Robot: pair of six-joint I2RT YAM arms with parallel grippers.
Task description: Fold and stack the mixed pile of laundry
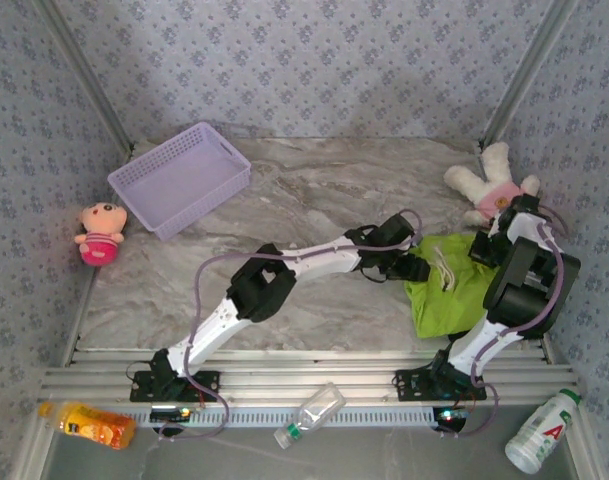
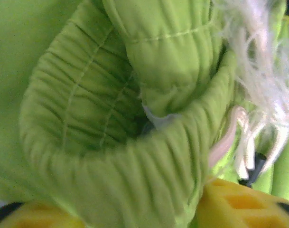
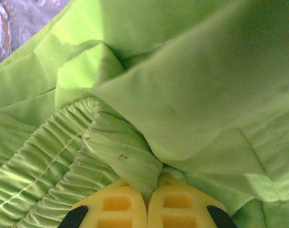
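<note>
A lime-green garment [image 1: 454, 295] with a ribbed elastic band and a white drawstring [image 1: 446, 262] lies crumpled at the table's right side. My left gripper [image 1: 416, 268] is at its left edge. In the left wrist view the yellow fingers [image 2: 239, 204] stand wide apart, and the thick ribbed band [image 2: 135, 180] bulges between them beside the frayed drawstring [image 2: 258, 61]. My right gripper [image 1: 484, 250] is at the garment's far right. Its two yellow pads [image 3: 118, 204] are pressed together on a fold of the ribbed band [image 3: 125, 152]. The black T-shirt is out of view.
A lavender basket [image 1: 179, 180] sits at the back left, with a pink doll [image 1: 100, 233] off the table's left edge. A white and pink plush [image 1: 489, 185] lies just behind the right arm. Three bottles [image 1: 309, 415] rest along the front rail.
</note>
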